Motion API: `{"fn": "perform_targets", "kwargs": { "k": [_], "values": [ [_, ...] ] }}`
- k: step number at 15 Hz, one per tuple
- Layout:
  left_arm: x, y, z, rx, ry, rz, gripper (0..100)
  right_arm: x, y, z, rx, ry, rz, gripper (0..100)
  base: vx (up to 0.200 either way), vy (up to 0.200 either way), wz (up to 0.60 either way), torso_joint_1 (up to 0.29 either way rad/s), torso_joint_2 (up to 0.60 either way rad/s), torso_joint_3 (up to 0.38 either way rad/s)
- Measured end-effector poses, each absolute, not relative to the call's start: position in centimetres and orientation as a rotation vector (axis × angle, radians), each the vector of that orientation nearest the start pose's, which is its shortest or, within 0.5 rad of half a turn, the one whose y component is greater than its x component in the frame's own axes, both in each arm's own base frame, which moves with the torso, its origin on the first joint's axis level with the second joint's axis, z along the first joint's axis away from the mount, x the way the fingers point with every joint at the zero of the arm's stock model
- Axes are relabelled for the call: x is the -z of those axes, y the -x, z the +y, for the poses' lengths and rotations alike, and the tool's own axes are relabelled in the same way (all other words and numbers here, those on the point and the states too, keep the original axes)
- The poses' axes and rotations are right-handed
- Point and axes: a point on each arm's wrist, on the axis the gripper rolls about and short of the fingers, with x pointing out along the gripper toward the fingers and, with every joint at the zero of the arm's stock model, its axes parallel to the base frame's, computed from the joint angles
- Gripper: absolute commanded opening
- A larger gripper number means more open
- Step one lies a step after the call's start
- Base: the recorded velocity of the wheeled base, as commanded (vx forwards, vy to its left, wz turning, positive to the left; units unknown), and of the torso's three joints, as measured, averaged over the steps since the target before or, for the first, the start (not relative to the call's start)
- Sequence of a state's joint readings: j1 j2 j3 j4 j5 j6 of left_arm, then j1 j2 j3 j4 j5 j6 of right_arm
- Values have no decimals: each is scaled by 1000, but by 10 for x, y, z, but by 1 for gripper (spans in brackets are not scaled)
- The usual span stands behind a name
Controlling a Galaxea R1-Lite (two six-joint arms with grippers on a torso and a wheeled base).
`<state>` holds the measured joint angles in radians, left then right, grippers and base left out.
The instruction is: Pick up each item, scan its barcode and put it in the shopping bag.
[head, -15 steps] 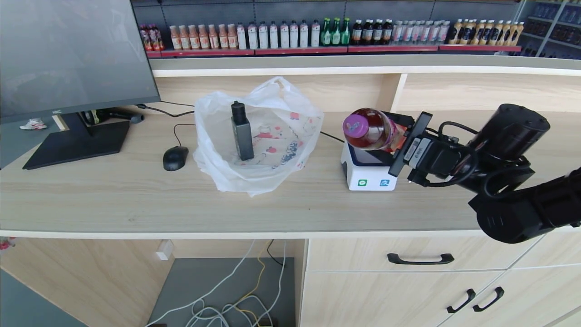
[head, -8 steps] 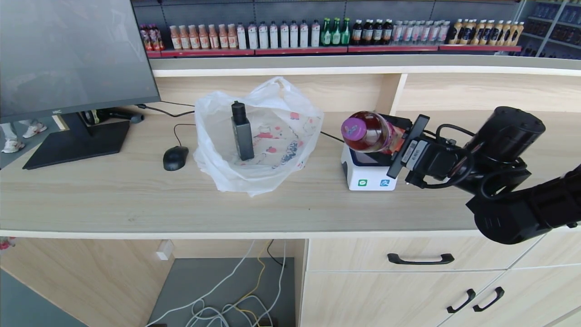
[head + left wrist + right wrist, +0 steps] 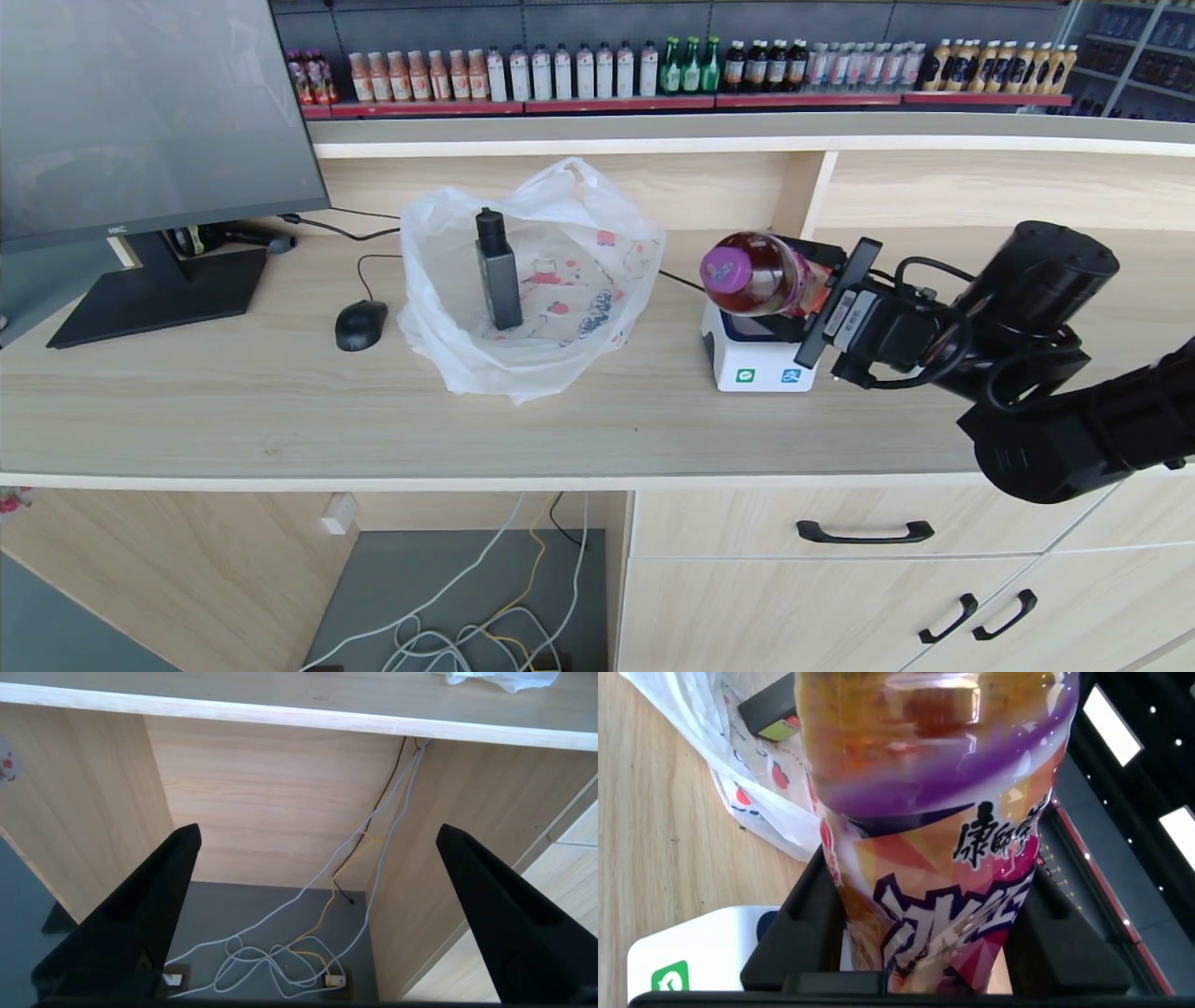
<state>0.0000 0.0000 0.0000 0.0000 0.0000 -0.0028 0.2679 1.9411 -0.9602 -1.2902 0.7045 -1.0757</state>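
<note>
Shopping bag [image 3: 602, 219] holds a dark upright bottle [image 3: 498, 275] (right claw [image 3: 810, 285] clamps a purple-capped drink [image 3: 754, 273]).

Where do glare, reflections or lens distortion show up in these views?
Head view: the dark monitor mirrors the room faintly, and the front edge of the counter bows slightly. Right wrist view: bright highlights glint on the bottle. Left wrist view: the left gripper is a dark silhouette against the lit wood panel.

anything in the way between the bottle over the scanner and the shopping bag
Nothing visible. The bottle in the right pincer hangs over the scanner; bare counter separates it from the shopping bag. A dark bottle already stands inside the bag.
</note>
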Motion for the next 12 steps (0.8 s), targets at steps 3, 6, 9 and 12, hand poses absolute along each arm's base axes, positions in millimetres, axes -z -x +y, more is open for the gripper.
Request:
{"fn": "perform_targets", "kwargs": {
  "k": [3,6,9,12],
  "values": [
    [-75,23,0,0,3,0,100,-205,-345,110,-704,1046,-800,0,0,0,0,0,0,0],
    [-75,23,0,0,3,0,100,-205,-346,111,-706,1037,-798,0,0,0,0,0,0,0],
    [-75,23,0,1,3,0,100,-211,-343,111,-708,1000,-791,0,0,0,0,0,0,0],
    [-75,23,0,0,3,0,100,-228,-334,111,-675,930,-787,0,0,0,0,0,0,0]
  ]
}}
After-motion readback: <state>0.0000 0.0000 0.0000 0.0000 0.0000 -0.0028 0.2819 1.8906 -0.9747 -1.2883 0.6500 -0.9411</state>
